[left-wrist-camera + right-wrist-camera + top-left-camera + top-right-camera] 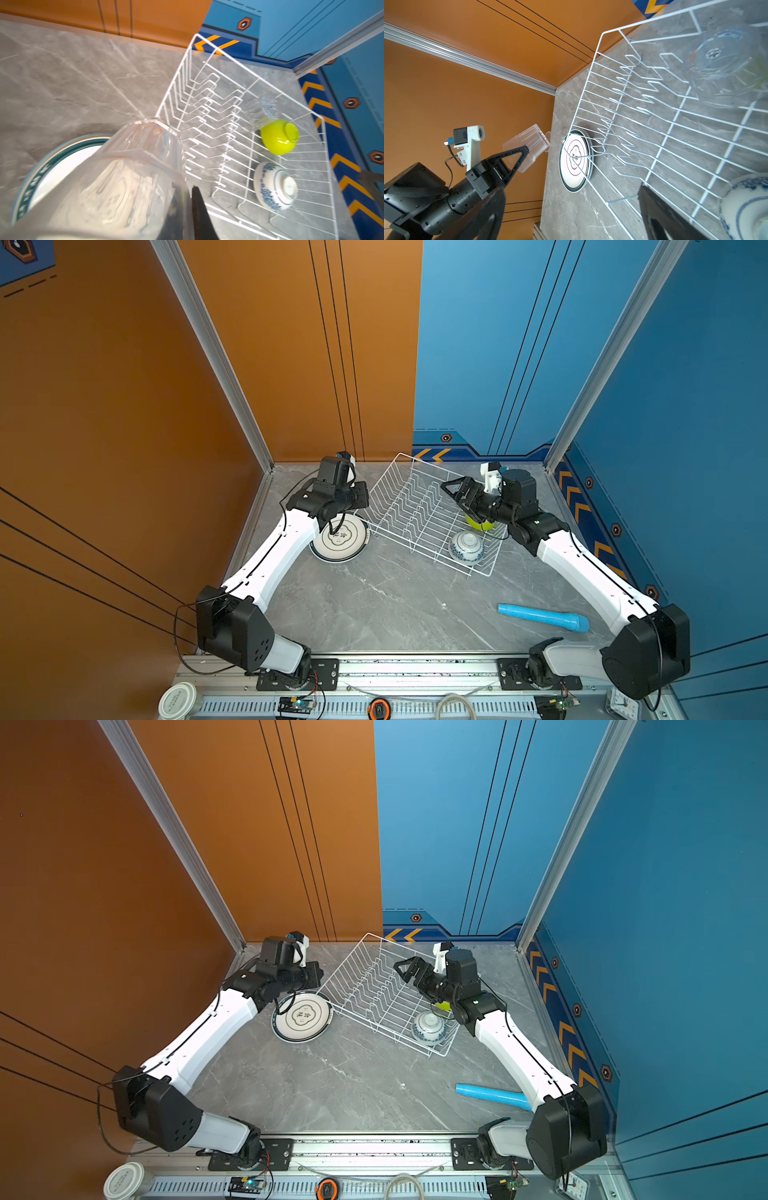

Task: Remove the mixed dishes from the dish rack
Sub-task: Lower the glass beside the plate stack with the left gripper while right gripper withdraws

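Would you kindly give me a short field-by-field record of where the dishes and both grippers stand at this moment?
left gripper: shut on a clear glass cup, held off the table beside the dish rack
right gripper: open, empty, over the rack
in rack: second glass cup, lime-green bowl, patterned bowl; both bowls base-up
out of rack: dark-rimmed plate, flat on the table, left of the rack
other: light blue tube, lying on the table at front right
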You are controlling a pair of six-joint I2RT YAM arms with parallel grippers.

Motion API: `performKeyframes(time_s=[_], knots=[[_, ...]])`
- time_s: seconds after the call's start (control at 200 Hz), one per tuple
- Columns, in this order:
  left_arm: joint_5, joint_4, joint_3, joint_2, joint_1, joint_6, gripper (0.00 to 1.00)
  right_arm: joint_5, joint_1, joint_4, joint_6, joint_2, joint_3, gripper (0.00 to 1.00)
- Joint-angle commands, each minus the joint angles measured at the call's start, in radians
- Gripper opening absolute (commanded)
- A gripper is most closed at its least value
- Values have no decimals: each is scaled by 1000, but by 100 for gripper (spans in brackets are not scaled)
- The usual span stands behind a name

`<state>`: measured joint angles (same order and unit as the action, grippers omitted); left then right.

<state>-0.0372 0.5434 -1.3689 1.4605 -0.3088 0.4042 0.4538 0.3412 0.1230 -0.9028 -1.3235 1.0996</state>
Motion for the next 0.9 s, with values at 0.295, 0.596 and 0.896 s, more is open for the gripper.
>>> performKeyframes(time_s=[0.295, 0.596, 0.896], knots=[[144, 163, -138, 165, 139, -82, 0, -90, -34, 178, 168, 99, -18, 100], [140, 181, -285, 303, 151, -83, 0, -106, -81, 223, 213, 176, -72, 100], [144, 250, -418, 460, 162, -106, 0, -124, -113, 230, 214, 234, -137, 100]])
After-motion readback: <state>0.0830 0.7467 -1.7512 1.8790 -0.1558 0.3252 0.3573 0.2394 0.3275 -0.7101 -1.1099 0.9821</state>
